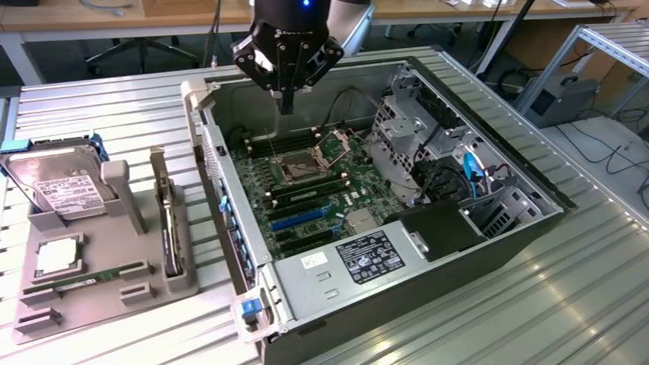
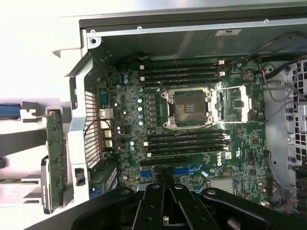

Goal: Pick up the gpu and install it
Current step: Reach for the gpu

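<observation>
A slatted metal table [image 1: 102, 114] is noted as the work surface, with office desks behind it. An open computer case [image 1: 426, 293] is laid on its side at centre, its motherboard [image 1: 304, 190] exposed. In the exterior view, a grey fixture tray [image 1: 102, 296] is set at the case's 9 o'clock side, and a hard drive [image 1: 56, 190], a CPU [image 1: 56, 255] and a RAM stick [image 1: 87, 277] are kept in it. The gpu [image 1: 169, 228] is found standing on edge in the tray slot nearest the case, untouched, its long axis running from 12 to 6 o'clock. From the gripper [image 1: 287, 99] it lies at about 7 o'clock, well apart. The gripper is held above the motherboard near the CPU socket [image 1: 304, 163], its fingers clenched together with nothing between them. No contact with any part is observed.
</observation>
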Robot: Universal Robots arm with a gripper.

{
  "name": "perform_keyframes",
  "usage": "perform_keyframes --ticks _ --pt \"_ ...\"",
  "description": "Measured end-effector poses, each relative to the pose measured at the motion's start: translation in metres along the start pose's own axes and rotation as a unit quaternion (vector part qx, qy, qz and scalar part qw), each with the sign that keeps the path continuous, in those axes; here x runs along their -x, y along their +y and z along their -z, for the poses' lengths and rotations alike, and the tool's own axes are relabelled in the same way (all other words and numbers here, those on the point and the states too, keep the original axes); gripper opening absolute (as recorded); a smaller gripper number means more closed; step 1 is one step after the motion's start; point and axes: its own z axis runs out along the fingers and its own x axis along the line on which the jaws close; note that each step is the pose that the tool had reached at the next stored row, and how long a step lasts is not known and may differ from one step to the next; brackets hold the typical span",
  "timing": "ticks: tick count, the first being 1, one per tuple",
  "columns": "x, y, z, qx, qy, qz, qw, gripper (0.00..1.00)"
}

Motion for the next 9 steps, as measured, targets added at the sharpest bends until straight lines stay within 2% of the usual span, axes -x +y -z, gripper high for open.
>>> perform_keyframes --ticks 9 --pt "-0.0028 -0.0002 0.0001 0.0000 0.0000 0.000 1.0000 0.11"
